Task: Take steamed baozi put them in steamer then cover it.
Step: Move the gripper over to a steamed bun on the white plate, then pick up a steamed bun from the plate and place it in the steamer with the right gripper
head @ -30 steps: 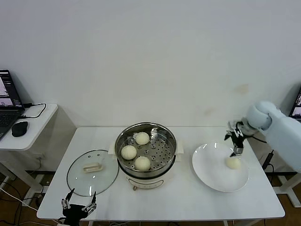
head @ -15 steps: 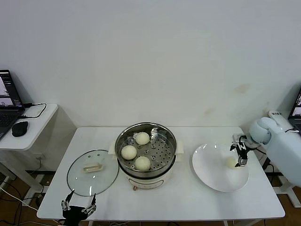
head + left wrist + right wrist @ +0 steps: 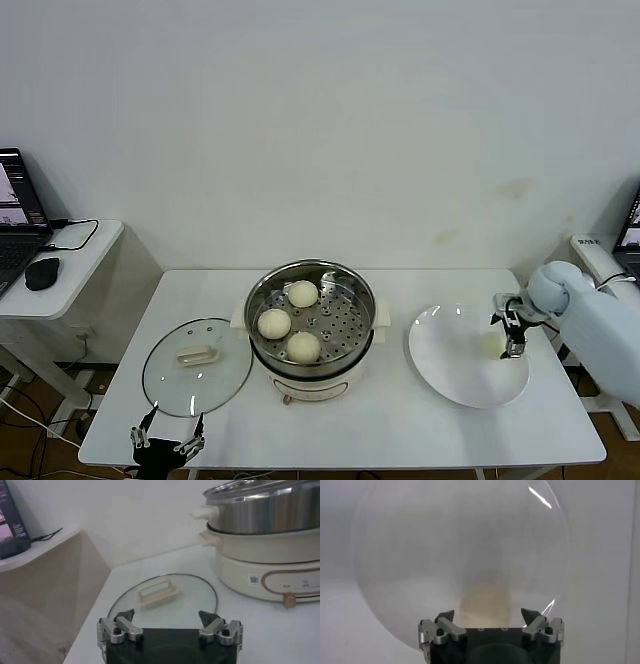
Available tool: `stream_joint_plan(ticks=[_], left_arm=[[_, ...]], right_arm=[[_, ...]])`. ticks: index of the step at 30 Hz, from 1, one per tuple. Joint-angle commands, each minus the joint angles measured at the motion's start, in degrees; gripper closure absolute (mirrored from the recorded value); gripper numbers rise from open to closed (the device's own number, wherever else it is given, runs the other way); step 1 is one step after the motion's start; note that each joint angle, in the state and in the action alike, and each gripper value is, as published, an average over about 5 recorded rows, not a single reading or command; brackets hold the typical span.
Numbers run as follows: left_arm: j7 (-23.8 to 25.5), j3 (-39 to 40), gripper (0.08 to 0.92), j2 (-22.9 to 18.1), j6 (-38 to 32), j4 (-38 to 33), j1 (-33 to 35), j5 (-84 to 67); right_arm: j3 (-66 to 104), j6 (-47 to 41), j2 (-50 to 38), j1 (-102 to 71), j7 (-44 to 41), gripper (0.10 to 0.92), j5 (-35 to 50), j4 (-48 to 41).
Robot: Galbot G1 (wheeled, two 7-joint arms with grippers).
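Observation:
Three steamed baozi (image 3: pixel 302 293) (image 3: pixel 273 323) (image 3: pixel 303 346) lie on the perforated tray of the steel steamer (image 3: pixel 310 266) at the table's middle. A fourth baozi (image 3: pixel 490 345) rests on the white plate (image 3: pixel 450 355) to the right. My right gripper (image 3: pixel 511 336) hangs open right beside it. In the right wrist view the blurred bun (image 3: pixel 487 600) sits just ahead of the open gripper (image 3: pixel 487 615), apart from both fingers. The glass cover (image 3: pixel 170 380) lies flat left of the steamer. My left gripper (image 3: pixel 167 438) waits open at the table's front edge, facing the cover (image 3: pixel 165 597).
A side desk (image 3: pixel 60 280) with a laptop, mouse and cable stands left of the table. The cover's cream handle (image 3: pixel 157 591) points up. The steamer's base (image 3: pixel 260 565) rises close to the right of the cover in the left wrist view. A wall stands behind the table.
My right gripper has come down and a little to the right, from above the plate's baozi to right beside it. The bun has stayed put and the left arm has not moved.

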Motion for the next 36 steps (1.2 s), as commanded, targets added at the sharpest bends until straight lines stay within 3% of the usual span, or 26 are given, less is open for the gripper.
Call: stream_joint_plan(ticks=[1, 20, 28, 36], left_arm=[[0.04, 0.11, 0.177, -0.08, -0.01, 0.33, -0.14, 0.10], [-0.04, 0.34, 0.177, -0.31, -0.08, 1.01, -0.50, 0.25], [-0.13, 0.66, 0.177, -0.26, -0.13, 1.15, -0.57, 0.32], [-0.22, 0.68, 0.177, 0.06, -0.19, 0.76, -0.77, 0.43]], right_arm=[[0.47, 0.60, 0.98, -0.73, 1.10, 0.203, -1.34, -1.90], [-0.30, 0.67, 1.25, 0.18, 0.41, 0.208, -0.54, -2.36], [-0.20, -0.30, 0.02, 0.30, -1.52, 0.368, 0.38, -1.57], [-4.43, -4.45, -3.10, 5.87, -2.81, 0.424, 10.45, 3.02]])
